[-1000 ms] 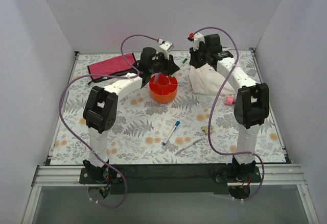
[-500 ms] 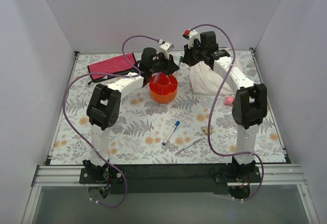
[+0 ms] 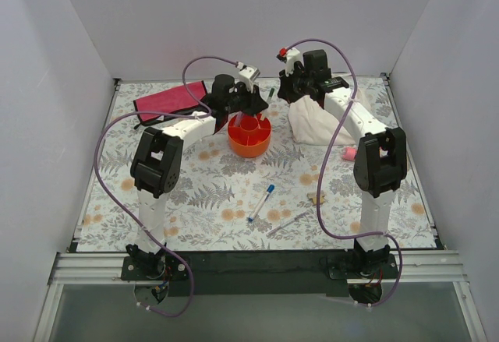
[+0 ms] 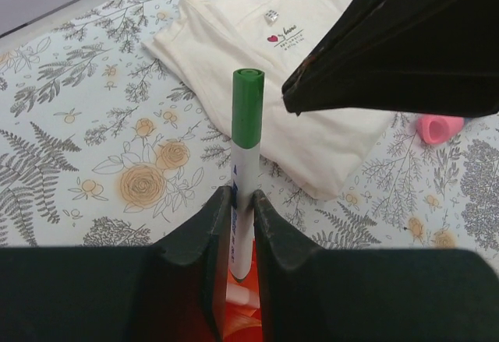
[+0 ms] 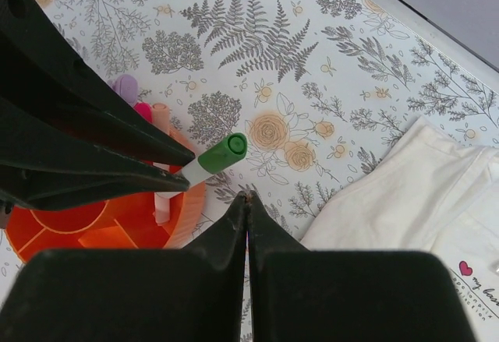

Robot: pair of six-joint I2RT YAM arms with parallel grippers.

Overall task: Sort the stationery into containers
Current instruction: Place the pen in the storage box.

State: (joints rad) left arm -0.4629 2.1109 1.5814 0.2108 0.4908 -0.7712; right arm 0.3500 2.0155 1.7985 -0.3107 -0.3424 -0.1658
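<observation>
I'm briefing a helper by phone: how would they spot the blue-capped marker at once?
Find the round orange tub toward the back of the flowered table. Come from it toward the arm bases: the marker lies loose mid-table. Its white barrel and blue cap set it apart from the grey pen and tan block to its right.

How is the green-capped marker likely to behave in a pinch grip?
Probably stiff and light: the marker stands straight out of the left tool without sagging. Its smooth round barrel may slip in the pinch and would likely roll if laid flat.
</observation>
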